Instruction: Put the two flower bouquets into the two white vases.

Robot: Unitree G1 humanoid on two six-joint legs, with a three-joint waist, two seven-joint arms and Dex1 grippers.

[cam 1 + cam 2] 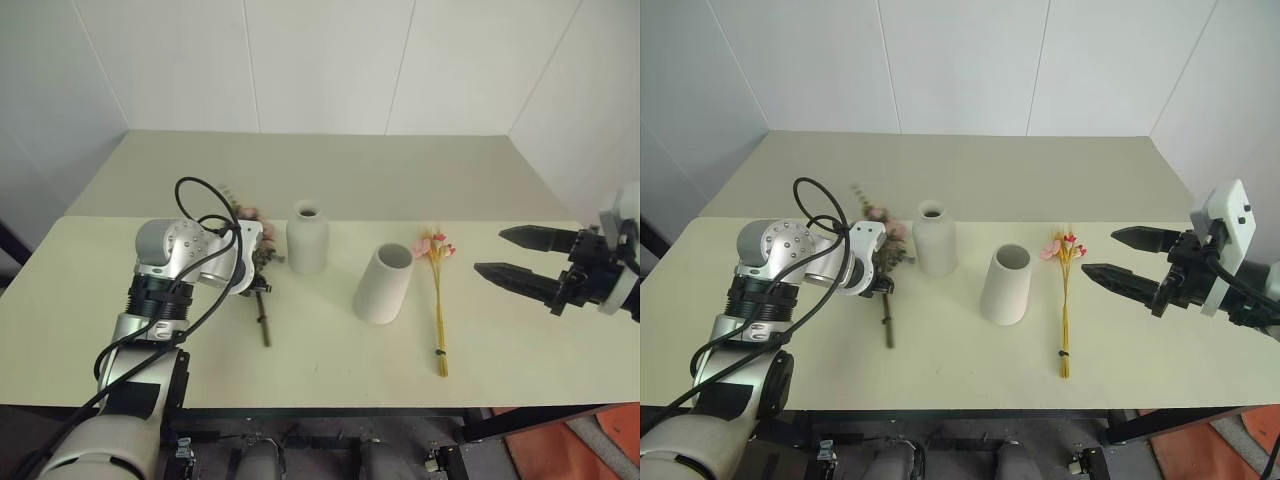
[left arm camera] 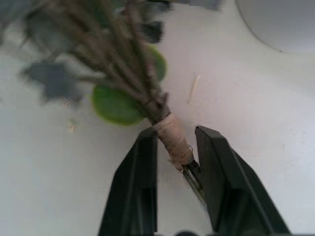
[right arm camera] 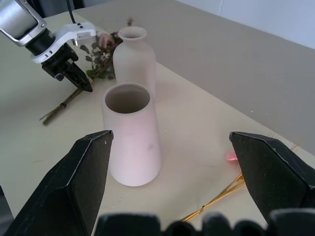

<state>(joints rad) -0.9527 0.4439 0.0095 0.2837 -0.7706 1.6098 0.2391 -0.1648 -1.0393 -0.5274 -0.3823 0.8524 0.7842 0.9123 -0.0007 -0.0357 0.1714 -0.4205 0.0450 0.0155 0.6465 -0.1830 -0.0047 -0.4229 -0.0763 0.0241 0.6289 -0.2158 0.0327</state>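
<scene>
Left gripper (image 2: pixel 174 147) is closing around the taped stem of the rose bunch (image 1: pixel 883 232), which lies flat on the table (image 1: pixel 520 350) (blooms away from the robot, stem end toward it), just left of the bottle vase (image 1: pixel 307 238). So that vase is the nearest mouth, and the bunch must swing upright first, I'd say. Right gripper (image 1: pixel 510 257) hangs wide apart, holding nothing, beside the straw bundle (image 1: pixel 438 310), which lies lengthwise right of the cylinder vase (image 1: pixel 384 284).
</scene>
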